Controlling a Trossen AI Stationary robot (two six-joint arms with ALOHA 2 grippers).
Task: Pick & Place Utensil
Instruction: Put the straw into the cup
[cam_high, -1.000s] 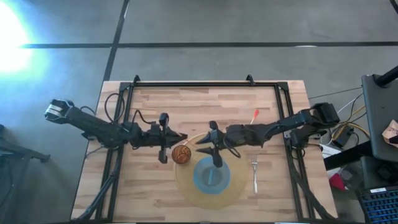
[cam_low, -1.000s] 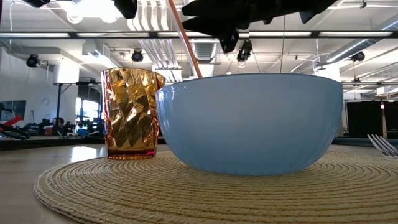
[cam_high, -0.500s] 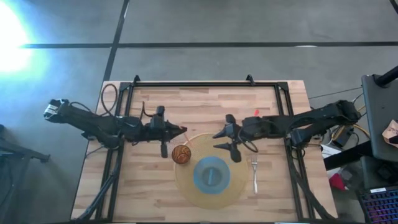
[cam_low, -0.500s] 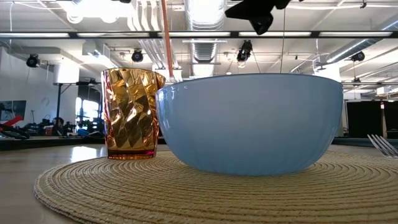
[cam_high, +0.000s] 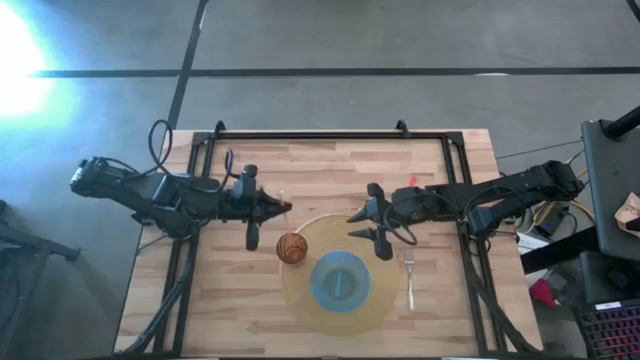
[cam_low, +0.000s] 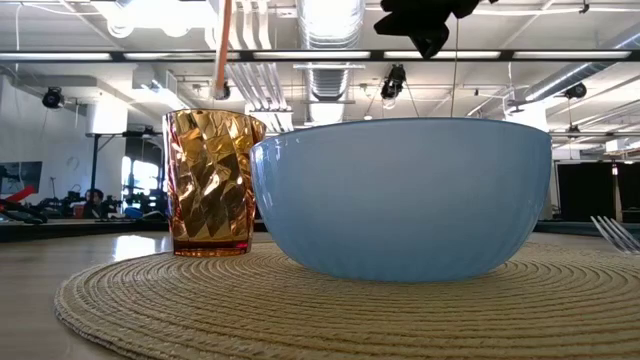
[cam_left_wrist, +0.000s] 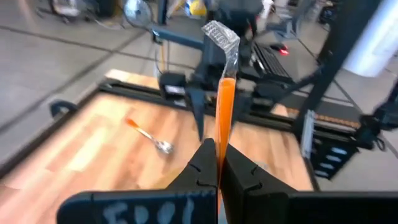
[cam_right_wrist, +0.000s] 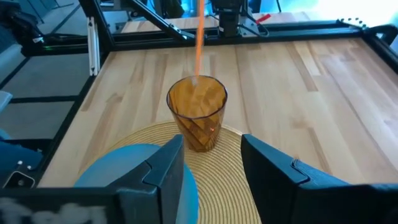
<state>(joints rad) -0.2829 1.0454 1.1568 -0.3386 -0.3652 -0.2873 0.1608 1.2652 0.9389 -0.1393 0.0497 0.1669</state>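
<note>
My left gripper (cam_high: 287, 208) is shut on a thin orange stick with a clear upper end (cam_left_wrist: 220, 37). The stick (cam_low: 221, 50) stands upright just above the amber faceted cup (cam_low: 212, 182), which stands on the far left part of a round woven placemat (cam_high: 300, 300). A light blue bowl (cam_high: 340, 281) sits at the mat's middle. My right gripper (cam_right_wrist: 211, 168) is open and in the air over the mat's far right edge (cam_high: 364, 227), facing the cup (cam_right_wrist: 197, 118). A fork (cam_high: 409, 277) lies right of the mat. My left gripper pinches the orange stick's shaft (cam_left_wrist: 219, 146) between its two shut fingers, below the clear end. The fingers (cam_left_wrist: 202, 165) come level from the table's left and lie across the stick. It is lifted clear and upright, its lower end (cam_low: 217, 95) over the cup.
An orange-handled spoon (cam_high: 410, 183) lies on the wood toward the far right, also seen past the left gripper as the spoon (cam_left_wrist: 151, 138). Black frame rails (cam_high: 310, 134) run along the table's far and side edges. Bare wood lies at the near left (cam_high: 210, 310).
My left gripper has moved toward the table's left and a little toward the far edge, and the stick has gone from leaning behind the bowl to standing upright over the cup. My right gripper has drawn back from over the bowl toward the table's right.
</note>
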